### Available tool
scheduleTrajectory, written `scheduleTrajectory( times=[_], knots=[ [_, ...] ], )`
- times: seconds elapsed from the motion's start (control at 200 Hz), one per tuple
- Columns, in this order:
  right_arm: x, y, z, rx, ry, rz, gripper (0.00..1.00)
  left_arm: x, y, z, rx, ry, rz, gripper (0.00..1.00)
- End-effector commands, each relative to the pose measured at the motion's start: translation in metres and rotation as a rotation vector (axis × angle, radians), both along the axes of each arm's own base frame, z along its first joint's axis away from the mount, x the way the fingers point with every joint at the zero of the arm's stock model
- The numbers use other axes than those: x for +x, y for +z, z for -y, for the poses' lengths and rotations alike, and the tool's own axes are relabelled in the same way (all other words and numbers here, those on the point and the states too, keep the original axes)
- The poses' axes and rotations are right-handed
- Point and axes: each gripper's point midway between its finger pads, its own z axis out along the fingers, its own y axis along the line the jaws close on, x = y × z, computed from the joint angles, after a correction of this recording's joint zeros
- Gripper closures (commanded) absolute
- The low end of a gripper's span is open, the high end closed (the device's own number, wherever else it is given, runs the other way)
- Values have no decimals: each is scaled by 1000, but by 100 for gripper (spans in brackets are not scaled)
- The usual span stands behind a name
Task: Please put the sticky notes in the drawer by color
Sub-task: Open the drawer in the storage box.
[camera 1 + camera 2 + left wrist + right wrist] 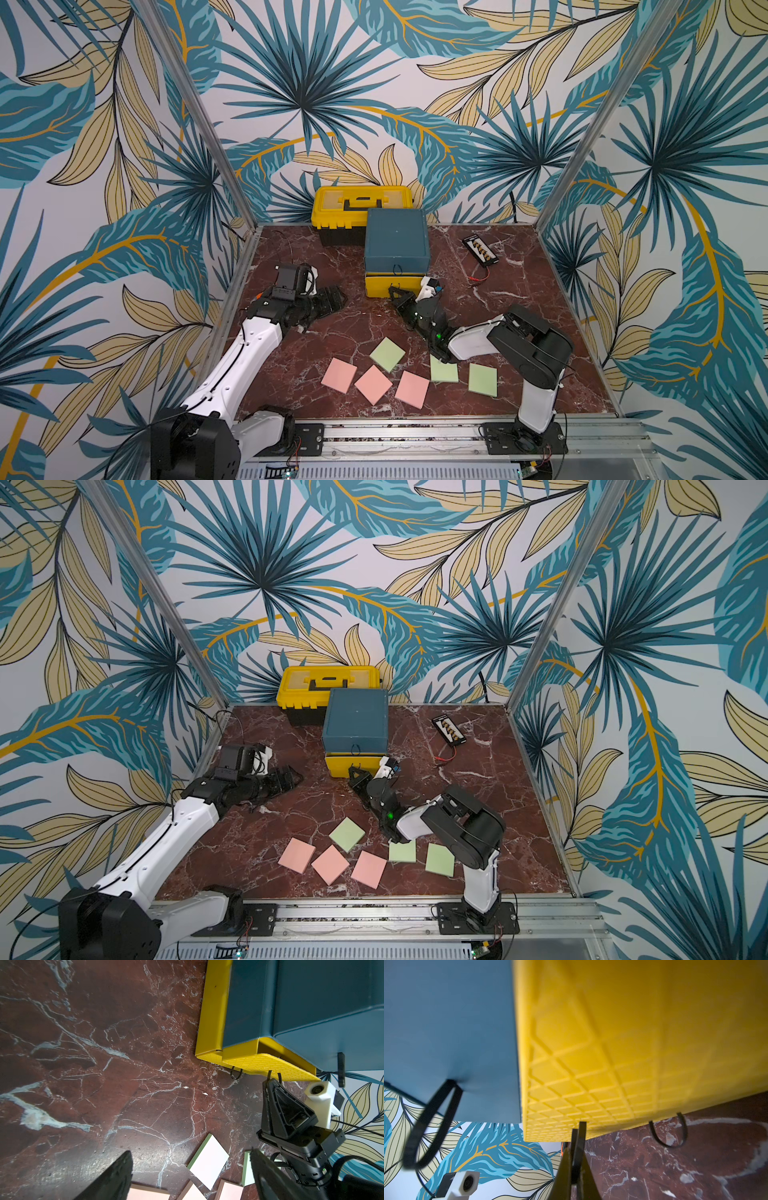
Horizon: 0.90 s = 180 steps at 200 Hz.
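Observation:
The drawer (397,241) is a teal cabinet standing mid-table; its yellow drawer (392,284) sticks out a little at the front. My right gripper (392,289) (575,1167) is shut on that yellow drawer's black loop pull (579,1136). Sticky notes lie flat near the front edge: three pink ones (339,375) (373,384) (412,389) and three green ones (387,354) (444,370) (482,379). My left gripper (337,297) (191,1184) hangs open and empty to the left of the cabinet, above bare table.
A yellow toolbox (361,203) with a black handle stands behind the cabinet against the back wall. A small black circuit board (480,250) with red wires (478,277) lies at the back right. The right arm's forearm (473,340) reaches over the green notes.

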Motion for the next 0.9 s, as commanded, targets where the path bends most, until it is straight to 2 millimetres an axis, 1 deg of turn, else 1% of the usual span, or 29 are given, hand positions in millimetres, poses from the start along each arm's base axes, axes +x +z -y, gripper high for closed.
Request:
scheduleTrajectory(
  times=[0.0, 0.2, 0.561, 0.701, 0.786, 0.896],
  knots=[
    [-23, -1, -10, 4, 58, -17, 100, 1, -3, -5, 13, 18, -3, 10],
    [-40, -2, -12, -30, 91, -28, 100, 4, -3, -4, 13, 14, -5, 10],
    [-60, -9, -5, -17, 105, -63, 100, 7, -2, -6, 23, 18, -6, 10],
    [-68, -3, -3, -34, 96, -59, 100, 10, -1, -4, 20, 16, -6, 10],
    [-71, 4, -2, -45, 94, -42, 100, 10, -1, -4, 14, 16, -5, 10],
    [-74, 4, -1, -58, 96, -47, 100, 11, 0, -3, 11, 14, -3, 10]
  ],
)
